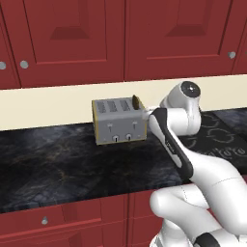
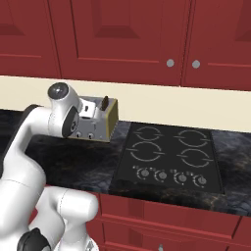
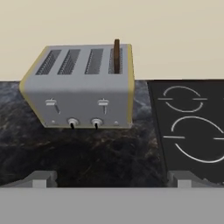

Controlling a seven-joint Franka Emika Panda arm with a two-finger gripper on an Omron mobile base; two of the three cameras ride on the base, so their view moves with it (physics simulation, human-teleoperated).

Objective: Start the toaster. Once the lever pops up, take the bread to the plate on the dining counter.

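The silver-grey toaster (image 3: 78,94) with brassy edges stands on the black worktop against the cream wall, also seen at toaster (image 1: 118,120) and toaster (image 2: 100,122). A dark brown slice of bread (image 3: 116,56) sticks up out of its rightmost slot, bread (image 1: 136,102), bread (image 2: 104,103). The lever (image 3: 103,103), the right front tab, sits high in its track. My gripper (image 3: 112,179) is open, fingers wide apart, facing the toaster's front from a short distance with nothing between them. The plate and the dining counter are out of view.
A black four-ring cooktop (image 2: 166,152) with a row of knobs lies right of the toaster. Red wall cabinets (image 1: 77,38) hang above, and red drawers (image 1: 62,217) run below the worktop (image 1: 53,164). My own arm crosses in front of the toaster's right side.
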